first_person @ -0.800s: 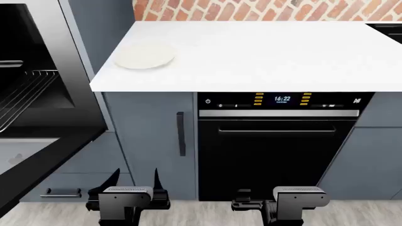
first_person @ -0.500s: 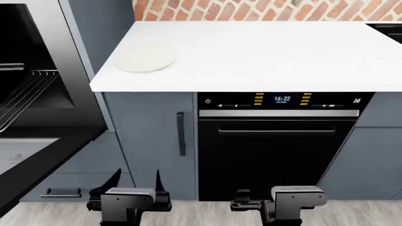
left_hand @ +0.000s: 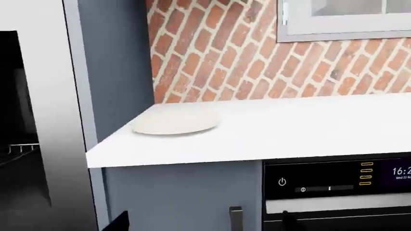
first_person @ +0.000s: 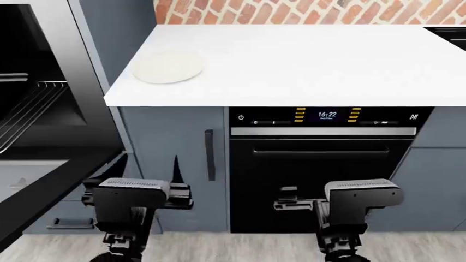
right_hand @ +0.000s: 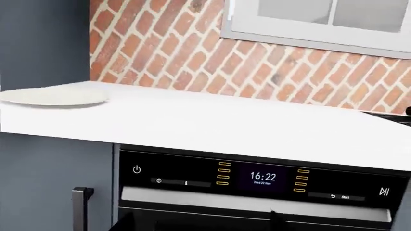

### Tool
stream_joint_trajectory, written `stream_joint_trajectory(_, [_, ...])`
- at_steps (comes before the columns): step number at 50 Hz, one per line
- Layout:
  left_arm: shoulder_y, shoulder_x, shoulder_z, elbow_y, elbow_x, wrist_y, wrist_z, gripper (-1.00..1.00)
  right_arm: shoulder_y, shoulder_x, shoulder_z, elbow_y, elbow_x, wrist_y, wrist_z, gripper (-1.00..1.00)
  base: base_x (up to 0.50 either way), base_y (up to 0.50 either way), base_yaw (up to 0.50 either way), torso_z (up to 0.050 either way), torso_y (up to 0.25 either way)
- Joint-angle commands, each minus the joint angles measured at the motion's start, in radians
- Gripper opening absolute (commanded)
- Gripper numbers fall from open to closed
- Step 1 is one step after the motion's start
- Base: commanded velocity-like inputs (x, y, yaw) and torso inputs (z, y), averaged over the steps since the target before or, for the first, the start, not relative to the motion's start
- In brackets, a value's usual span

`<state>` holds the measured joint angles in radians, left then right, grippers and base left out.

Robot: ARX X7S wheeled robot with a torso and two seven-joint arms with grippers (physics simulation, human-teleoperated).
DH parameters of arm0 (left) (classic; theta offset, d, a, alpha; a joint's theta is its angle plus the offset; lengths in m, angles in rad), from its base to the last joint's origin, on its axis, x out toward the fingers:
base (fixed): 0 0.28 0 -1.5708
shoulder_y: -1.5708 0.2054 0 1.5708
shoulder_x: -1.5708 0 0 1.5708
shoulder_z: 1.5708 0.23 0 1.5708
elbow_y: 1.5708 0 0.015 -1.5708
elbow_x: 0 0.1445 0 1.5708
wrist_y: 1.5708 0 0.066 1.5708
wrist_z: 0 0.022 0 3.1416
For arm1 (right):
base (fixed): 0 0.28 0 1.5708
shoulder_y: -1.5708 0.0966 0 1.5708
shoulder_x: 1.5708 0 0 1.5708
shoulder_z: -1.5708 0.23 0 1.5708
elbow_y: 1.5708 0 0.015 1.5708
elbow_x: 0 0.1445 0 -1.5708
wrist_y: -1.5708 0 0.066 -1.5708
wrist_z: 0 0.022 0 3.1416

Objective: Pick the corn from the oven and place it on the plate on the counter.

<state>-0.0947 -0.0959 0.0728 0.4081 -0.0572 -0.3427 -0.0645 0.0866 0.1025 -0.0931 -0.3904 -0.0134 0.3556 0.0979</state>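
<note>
Both arms have risen since the earlier frames; the left gripper (first_person: 149, 183) and right gripper (first_person: 291, 204) now stand higher against the cabinet fronts, below the counter (first_person: 306, 60). Left jaws spread wide and empty. Right jaws: aperture cannot be told from these views.

Progress: nothing accomplished yet. The plate (first_person: 167, 66) sits bare near the counter's left corner. The oven (first_person: 36, 103) stands open at left, with its rack (first_person: 29, 109) partly visible.

Obscured: the corn shows in no view; presumably deeper in the oven, beyond the frame edge. Reach, grasp, carry and placement all remain.
</note>
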Motion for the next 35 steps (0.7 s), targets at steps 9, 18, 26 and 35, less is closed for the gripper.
stream_joint_trajectory(9, [-1.199, -0.187, -0.360, 0.496, -1.016, -1.226, -0.797, 1.00, 0.909, 0.022, -0.062, -0.636, -0.098, 1.215, -0.167, 1.00, 0.00, 0.00, 0.00, 0.000, 0.000])
stream_joint_trajectory(18, [-1.446, -0.253, -0.259, 0.323, -1.574, -1.170, -1.229, 1.00, 1.140, -0.102, -0.184, -0.485, -0.816, 1.215, -0.783, 1.00, 0.00, 0.00, 0.00, 0.000, 0.000])
stream_joint_trajectory(26, [-1.424, -0.263, -0.241, 0.343, -1.523, -1.146, -1.178, 1.00, 1.122, -0.102, -0.158, -0.498, -0.701, 1.215, -0.713, 1.00, 0.00, 0.00, 0.00, 0.000, 0.000])
stream_joint_trajectory(35, [-1.412, -0.280, -0.229, 0.349, -1.527, -1.120, -1.184, 1.00, 1.120, -0.102, -0.129, -0.490, -0.712, 1.215, -0.733, 1.00, 0.00, 0.44, 0.00, 0.000, 0.000])
